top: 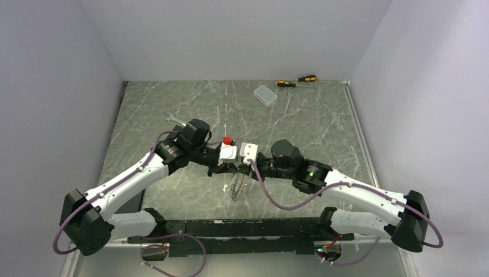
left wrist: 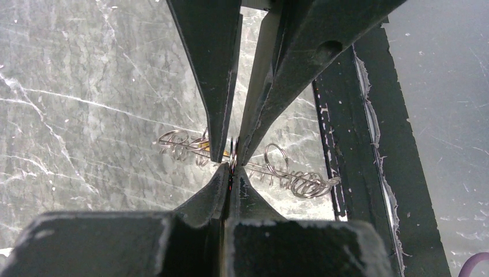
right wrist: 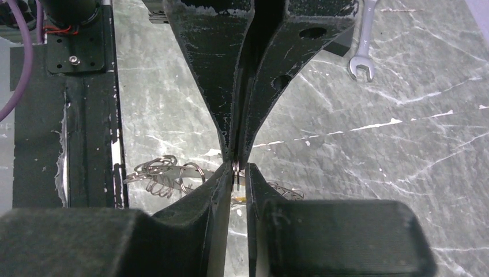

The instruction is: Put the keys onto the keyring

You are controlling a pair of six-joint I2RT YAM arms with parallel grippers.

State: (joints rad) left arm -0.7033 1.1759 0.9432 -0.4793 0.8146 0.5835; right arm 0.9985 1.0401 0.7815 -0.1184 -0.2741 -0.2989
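Observation:
My left gripper (top: 229,168) and right gripper (top: 237,168) meet tip to tip above the middle of the table. The keyring (top: 236,187), a thin silvery wire loop carrying small rings, hangs under them. In the left wrist view my left gripper (left wrist: 230,168) is shut on a thin wire of the keyring (left wrist: 300,182), with the right gripper's fingers (left wrist: 219,115) pinching from the opposite side. In the right wrist view my right gripper (right wrist: 236,167) is nearly shut on a small ring of the keyring (right wrist: 161,173). A yellow speck (right wrist: 239,199) shows below the tips. I cannot make out the black and pale keys.
A silver spanner (top: 173,119) lies at the left rear and also shows in the right wrist view (right wrist: 362,63). Two yellow-and-black screwdrivers (top: 297,81) and a clear box (top: 265,94) sit at the back. A black rail (top: 242,228) runs along the near edge.

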